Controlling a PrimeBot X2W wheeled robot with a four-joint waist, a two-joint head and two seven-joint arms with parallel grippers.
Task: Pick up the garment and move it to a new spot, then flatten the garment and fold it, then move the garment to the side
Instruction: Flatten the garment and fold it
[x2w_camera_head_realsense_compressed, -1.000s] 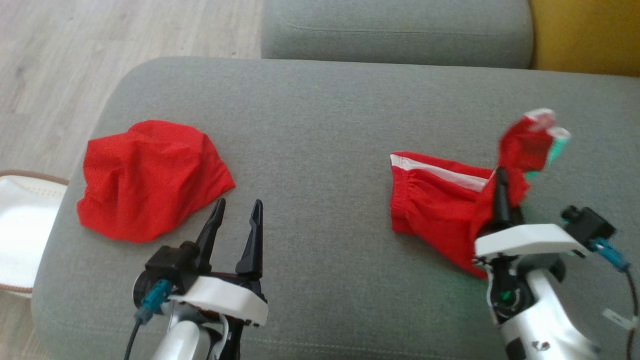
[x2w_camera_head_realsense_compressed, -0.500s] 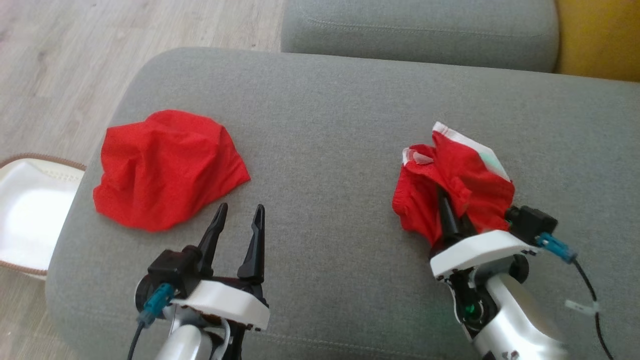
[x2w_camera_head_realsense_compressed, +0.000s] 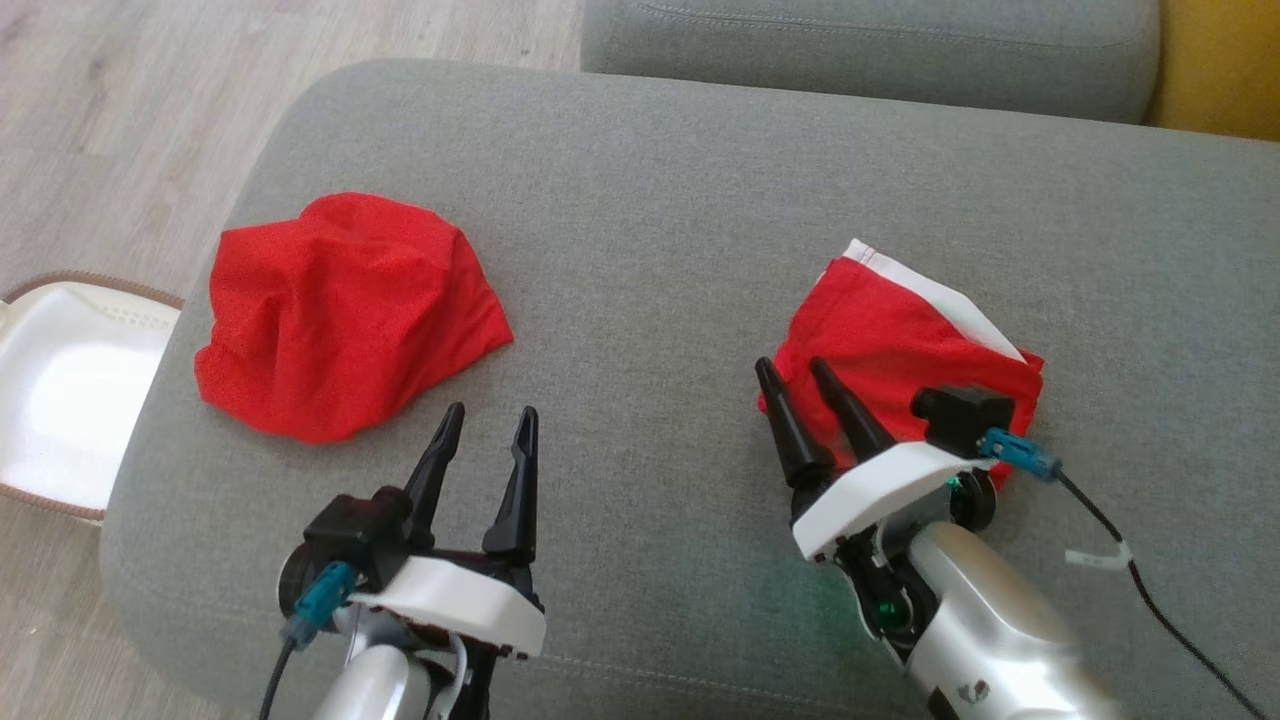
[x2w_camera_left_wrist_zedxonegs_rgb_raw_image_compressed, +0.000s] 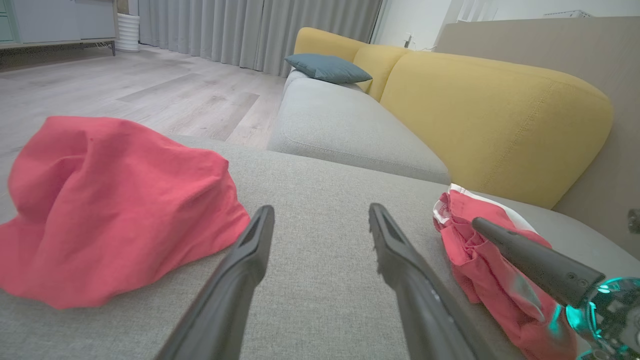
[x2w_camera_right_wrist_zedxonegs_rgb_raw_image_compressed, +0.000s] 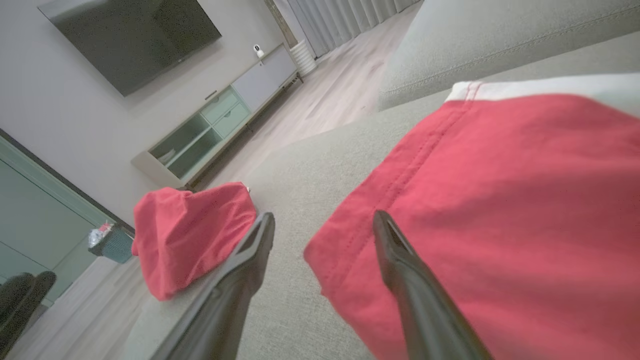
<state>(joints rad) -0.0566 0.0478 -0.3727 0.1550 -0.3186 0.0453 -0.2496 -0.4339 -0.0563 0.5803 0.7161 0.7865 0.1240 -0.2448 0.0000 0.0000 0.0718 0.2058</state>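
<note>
The garment (x2w_camera_head_realsense_compressed: 900, 330), red with a white band along its far edge, is lying folded into a compact shape on the right part of the grey cushion (x2w_camera_head_realsense_compressed: 650, 250). Its near-left edge is being overlapped by the right gripper (x2w_camera_head_realsense_compressed: 790, 366), whose fingers are being held wide apart with nothing pinched between them; in the right wrist view one finger is being seen over the red cloth and the other over bare cushion. Whether the cloth is being touched cannot be told. The left gripper (x2w_camera_head_realsense_compressed: 491, 411) is being held wide too, empty, above the cushion just beside a second red cloth (x2w_camera_head_realsense_compressed: 340, 310) that is lying crumpled well apart from the garment. A white basket (x2w_camera_head_realsense_compressed: 60, 380) is being shown on the wooden floor (x2w_camera_head_realsense_compressed: 120, 100) beside the cushion.
</note>
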